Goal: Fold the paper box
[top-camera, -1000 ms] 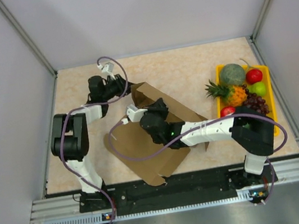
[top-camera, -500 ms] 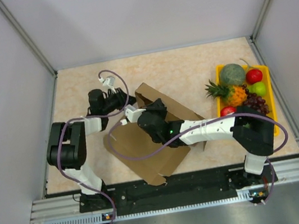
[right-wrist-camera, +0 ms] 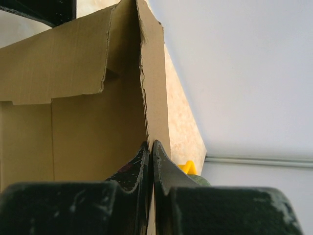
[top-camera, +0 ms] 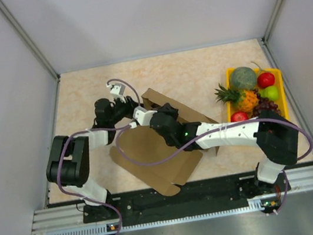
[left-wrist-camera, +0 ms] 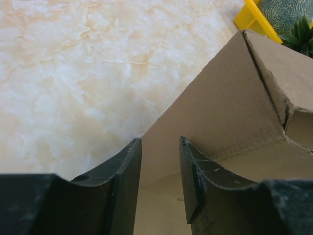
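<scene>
Marbled beige tabletop (top-camera: 196,66) fills the cell, with grey walls on three sides.

On my right wrist view, the right gripper (right-wrist-camera: 150,145) has its jaws pressed together on the thin top edge of a raised wall of the paper box (right-wrist-camera: 73,73), away from the corner where two panels meet. On the left wrist view, the left gripper (left-wrist-camera: 160,143) has its jaws standing apart with a clear gap between them. It grips nothing. A slanting cardboard panel lies just past the tips, and I cannot tell whether either finger touches it.

From overhead, the box sits near the middle of the table, only half formed. Its base sheet lies flat toward the near edge and one long wall is lifted along the far side. Both grippers meet near that wall's left end. The yellow fruit tray (top-camera: 281,89) sits well apart on the right.

I judge we are mid-way through standing the sides up, with the right arm pinning the wall upright. Next, I'd bring the left jaws onto the end panel and fold it against that corner. The right pinch has to stay firm or the wall will flop back down.
</scene>
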